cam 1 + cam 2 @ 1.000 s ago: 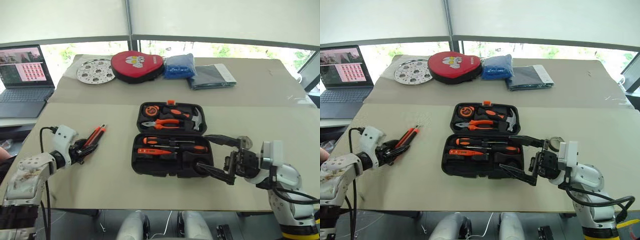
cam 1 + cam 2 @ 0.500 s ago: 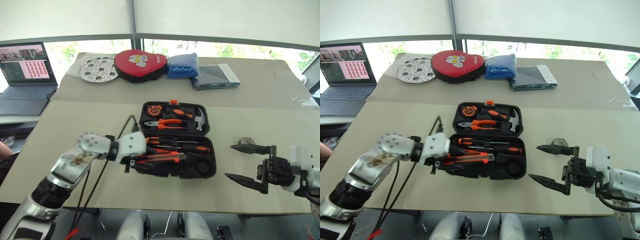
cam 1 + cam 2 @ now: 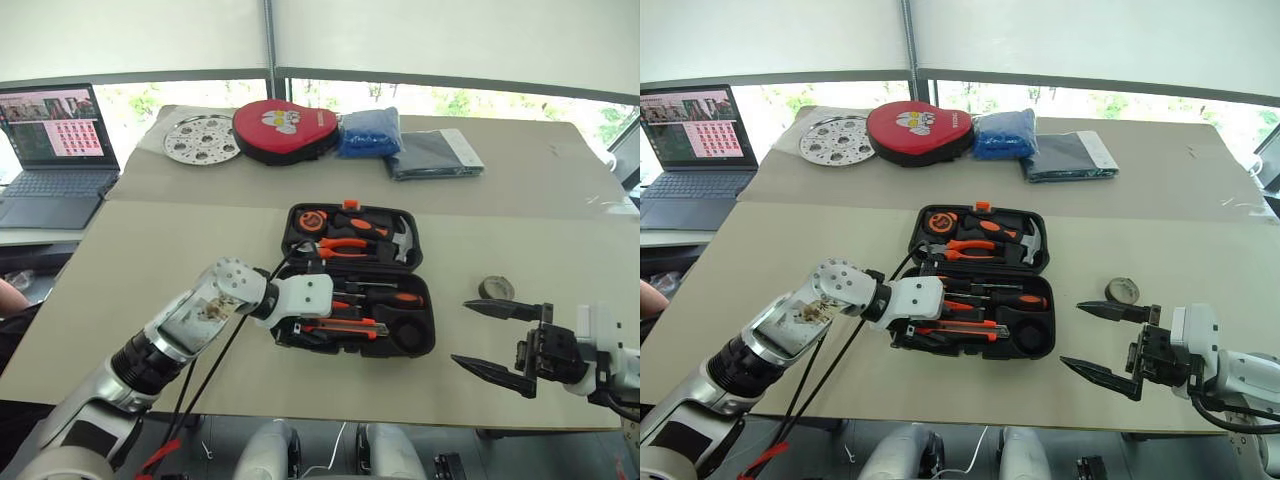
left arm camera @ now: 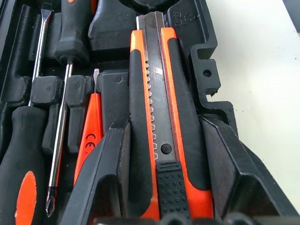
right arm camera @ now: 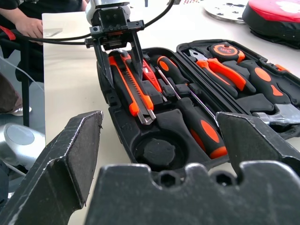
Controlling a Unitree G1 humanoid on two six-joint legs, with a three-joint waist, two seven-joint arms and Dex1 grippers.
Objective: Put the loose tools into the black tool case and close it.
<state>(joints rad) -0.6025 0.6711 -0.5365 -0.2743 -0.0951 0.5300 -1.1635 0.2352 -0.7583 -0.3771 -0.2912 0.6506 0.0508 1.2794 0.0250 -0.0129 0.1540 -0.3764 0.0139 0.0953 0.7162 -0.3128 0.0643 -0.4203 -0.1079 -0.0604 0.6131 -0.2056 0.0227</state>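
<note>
Since a second ago the left gripper [image 4: 161,154] has swung from the bare table over to the case [image 3: 425,345], carrying the knife [image 4: 157,117]; the right gripper [image 3: 492,340] has drawn back off the case.

A "CE" mark shows on the tester pen [image 4: 91,136] just beside the left fingers [image 4: 101,178]. The knife's rear end is cut off between them.

Left fingers clamp the knife, its long axis running straight out along them, over the case's lower tray. Right fingers stand wide apart, empty, with the tape roll [image 3: 496,288] just beyond them.
</note>
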